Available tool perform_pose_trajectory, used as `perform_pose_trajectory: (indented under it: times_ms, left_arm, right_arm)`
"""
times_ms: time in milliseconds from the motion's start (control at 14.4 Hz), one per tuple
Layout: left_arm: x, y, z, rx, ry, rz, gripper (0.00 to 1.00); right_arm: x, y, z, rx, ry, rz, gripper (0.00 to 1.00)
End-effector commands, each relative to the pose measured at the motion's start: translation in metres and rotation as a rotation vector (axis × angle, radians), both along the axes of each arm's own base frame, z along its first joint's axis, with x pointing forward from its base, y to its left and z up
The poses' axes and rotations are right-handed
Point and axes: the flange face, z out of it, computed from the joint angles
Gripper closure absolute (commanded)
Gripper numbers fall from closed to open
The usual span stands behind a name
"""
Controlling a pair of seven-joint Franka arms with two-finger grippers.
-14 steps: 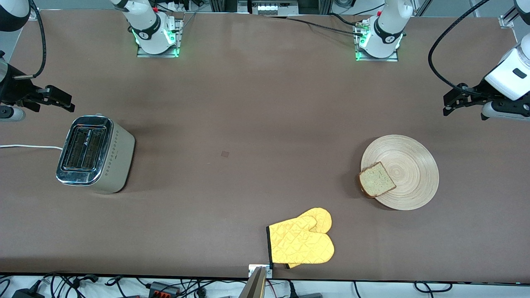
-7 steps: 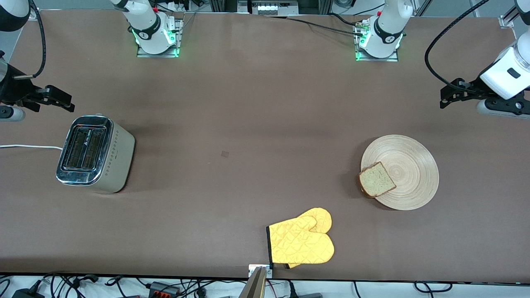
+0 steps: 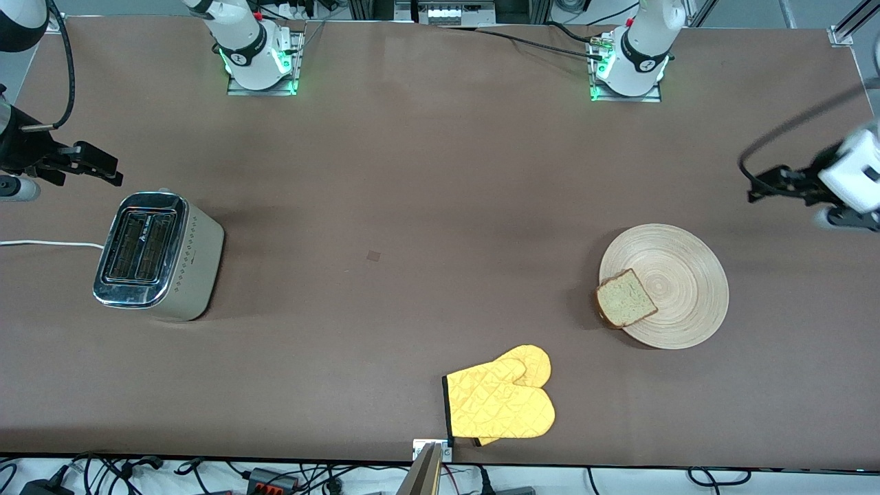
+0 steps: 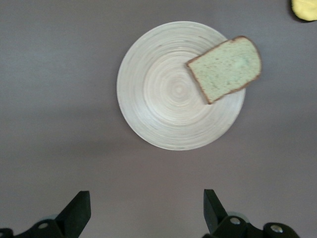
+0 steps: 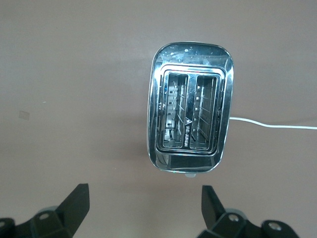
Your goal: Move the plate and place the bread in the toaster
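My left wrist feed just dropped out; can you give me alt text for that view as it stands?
The bread lies on the plate, overhanging its rim, on the brown table. The open left pincer hangs over bare table beside the plate, holding nothing. A bit of yellow mitt shows at a corner.

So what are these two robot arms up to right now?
Nothing is being held yet. The bread lies on the edge of the plate, and the toaster stands empty at the right arm's end. The left gripper hovers open over the table beside the plate; the right gripper, also open, waits beside the toaster.
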Motion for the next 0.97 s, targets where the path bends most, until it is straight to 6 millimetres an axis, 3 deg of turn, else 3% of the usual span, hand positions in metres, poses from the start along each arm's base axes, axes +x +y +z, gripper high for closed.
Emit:
perform_pose_trajectory:
  times_ms: [0, 347, 625, 764, 903]
  left_arm:
    - [0.026, 0.065, -0.027, -0.147, -0.003, 0.041, 0.00]
    - [0.032, 0.179, -0.136, -0.485, -0.025, 0.118, 0.00]
    - [0.022, 0.243, -0.241, -0.723, -0.133, 0.120, 0.00]
    - [0.020, 0.246, -0.287, -0.810, -0.174, 0.127, 0.00]
    - [0.019, 0.242, -0.319, -0.872, -0.173, 0.160, 0.00]
  right_arm:
    - [-0.006, -0.001, 0.007, -0.014, -0.007, -0.009, 0.00]
    - [-0.004, 0.000, 0.004, -0.012, -0.007, -0.007, 0.00]
    - [-0.004, 0.000, 0.005, -0.011, -0.009, -0.007, 0.00]
    - [-0.004, 0.000, 0.005, -0.011, -0.010, -0.009, 0.00]
    - [-0.003, 0.000, 0.004, -0.011, -0.009, -0.009, 0.00]
